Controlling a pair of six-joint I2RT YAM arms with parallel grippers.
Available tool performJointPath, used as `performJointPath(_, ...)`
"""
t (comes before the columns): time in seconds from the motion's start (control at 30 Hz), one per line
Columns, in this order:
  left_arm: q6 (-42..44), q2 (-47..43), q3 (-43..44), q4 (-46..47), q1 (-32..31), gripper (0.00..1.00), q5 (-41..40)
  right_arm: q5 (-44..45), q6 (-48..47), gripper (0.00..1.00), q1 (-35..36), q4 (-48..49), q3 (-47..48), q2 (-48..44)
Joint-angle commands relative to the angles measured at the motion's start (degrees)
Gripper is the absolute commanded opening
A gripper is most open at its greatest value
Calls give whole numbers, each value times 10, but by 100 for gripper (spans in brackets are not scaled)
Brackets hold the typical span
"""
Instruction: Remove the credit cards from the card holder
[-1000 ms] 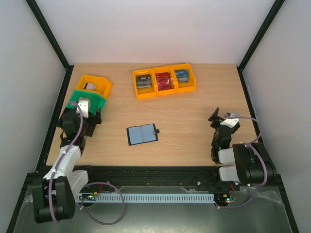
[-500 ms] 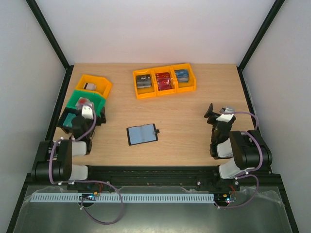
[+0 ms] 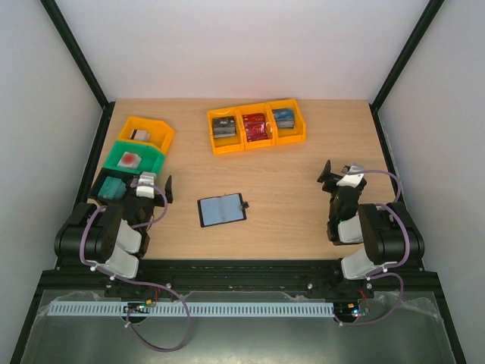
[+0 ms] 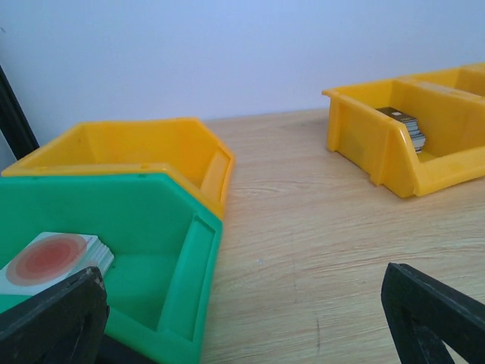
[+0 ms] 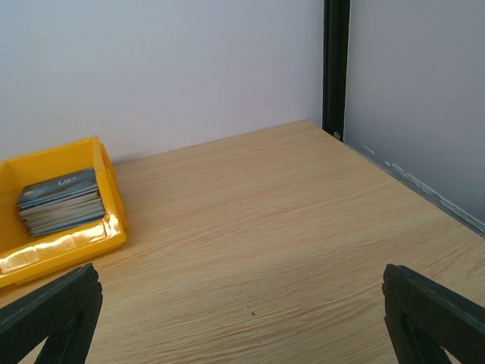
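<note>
– Where is the card holder [image 3: 222, 209]?

– It lies open and flat on the table [image 3: 303, 220], near the middle, between the two arms and well apart from both. Its grey-blue inside faces up and the snap tab sticks out on its right edge. Only the overhead view shows it; neither wrist camera has it in frame.

– And the credit cards [image 3: 257, 127]?

– They lie in stacks in the row of three orange bins [image 3: 258, 144] at the back: grey, red, blue. I cannot tell whether any sit in the holder's pockets.

– The grippers?

– The left gripper [image 3: 154, 184] has its fingers spread wide with nothing between them. The right gripper [image 3: 341, 171] is the same, wide apart and holding nothing.

– What is around them?

– Along the left edge there is a single orange bin [image 3: 163, 135], then a green bin [image 3: 155, 158], then a teal stack [image 3: 112, 186] in a dark tray beside the left arm. Nothing lies on the table between either gripper and the holder.

– What do the wrist cameras add?

– The left one looks low across the green bin and shows a white card with a red disc [image 4: 45, 262] on top of its stack. It also shows the grey cards edge-on in the nearest bin of the row. The right one shows the blue stack in the end bin, bare wood, and a black corner post [image 5: 336, 68].
</note>
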Motion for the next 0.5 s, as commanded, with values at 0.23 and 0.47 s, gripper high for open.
performJointPath(0.23,-2,-7,19,56,-3,100,-28,107,35,99,-3,-20,18,2)
performJointPath(0.47,-11,-8,45,4,-3,99,-48,121,41,99,-3,-25,21,3)
